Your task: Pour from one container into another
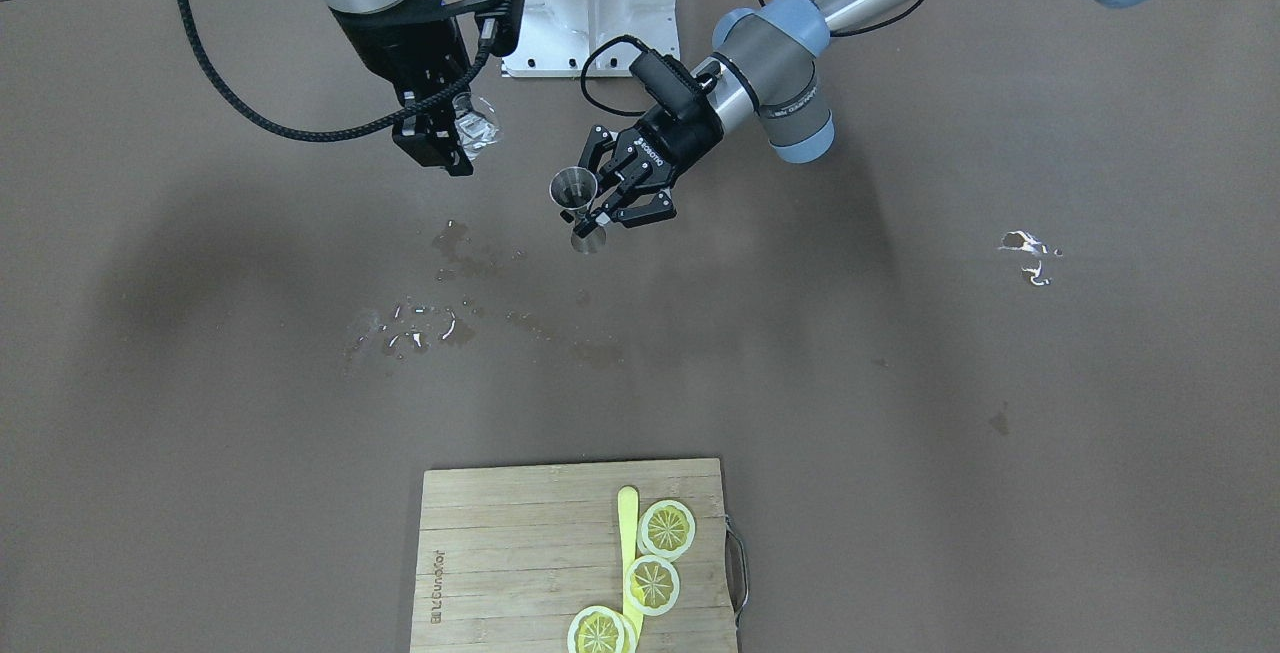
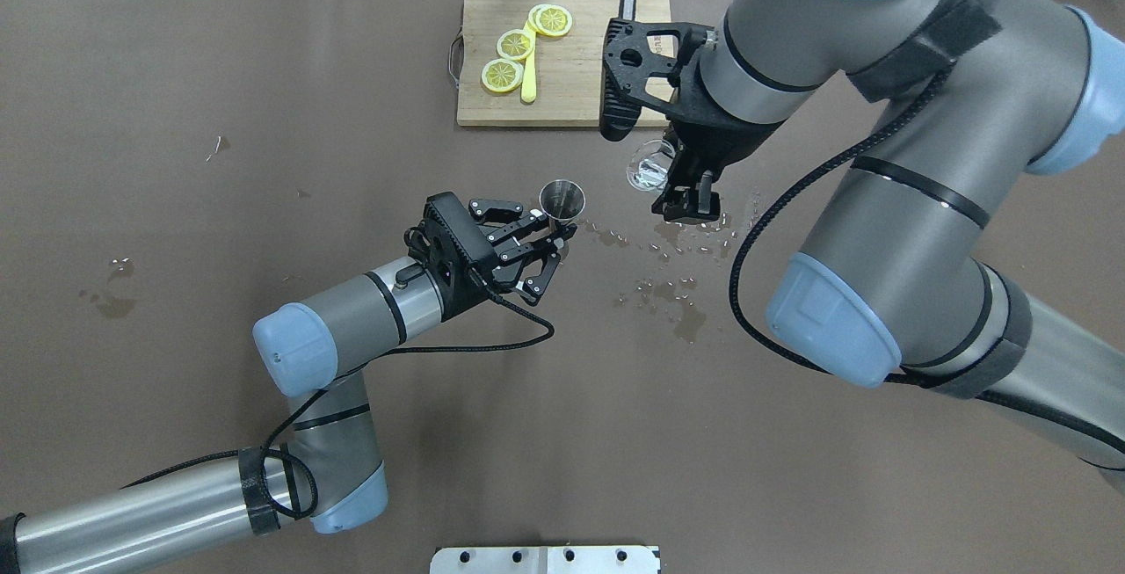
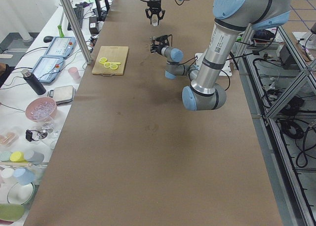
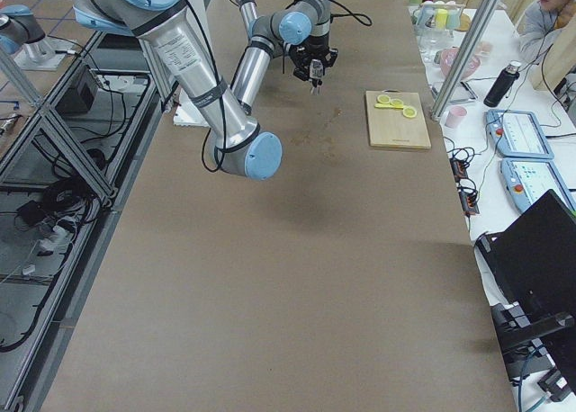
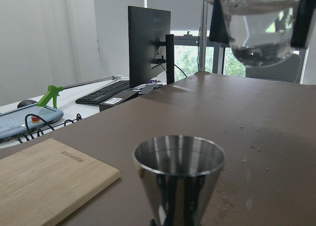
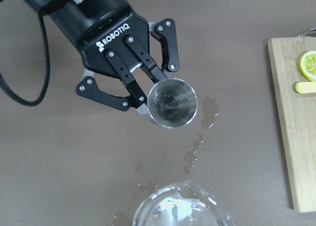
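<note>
Two containers are in hand, and each one is held in a way that fits pouring. The left arm [image 2: 369, 310] has its jaws closed on the narrow waist of the small steel double-cone measuring cup [image 2: 562, 199], so the cup stands upright with its open mouth free to receive. Its lower end is clear of the brown counter [image 2: 264, 117]. The right arm [image 2: 879, 161] comes from above, and its jaws grip the side of the clear drinking glass with water [image 2: 649, 165]. The glass is higher than the steel cup and beside it, not yet over its mouth, so I judge that the pour has not begun. It has to come across to the cup before it tips. Wet patches and drops [image 2: 677, 293] lie on the counter near both, so a careful aim matters. The left wrist view shows what the overhead view does not: the glass hangs about level, with water standing in its bottom. The right wrist view looks straight down into the steel cup, but its shiny inside does not let me say if it is empty. The wide views show the wooden cutting board [image 2: 580, 73] with yellow lemon slices [image 2: 515, 44], well apart from the work.
</note>
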